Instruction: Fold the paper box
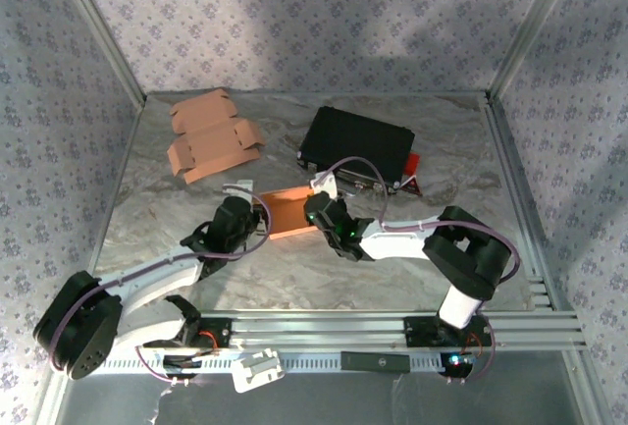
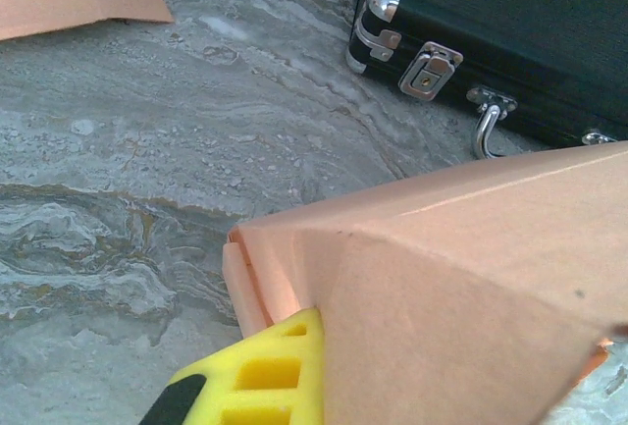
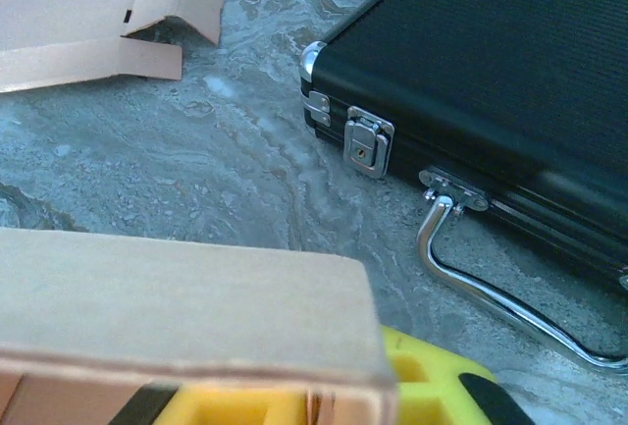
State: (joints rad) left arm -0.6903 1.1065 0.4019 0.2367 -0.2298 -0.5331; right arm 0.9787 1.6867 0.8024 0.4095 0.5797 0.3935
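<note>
Left fingers [image 2: 257, 387], right fingers [image 3: 437, 386] pinch paper box [image 1: 291, 214]; black case [image 1: 358, 140], flat cardboard [image 1: 211, 140] behind.

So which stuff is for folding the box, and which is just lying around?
For the job: paper box, left tool, right tool.
Just lying about: flat cardboard sheets, black case, red thing beside it.

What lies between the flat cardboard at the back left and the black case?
Nothing: between the flat cardboard and the black case the table is bare, clearest in the top external view.
</note>
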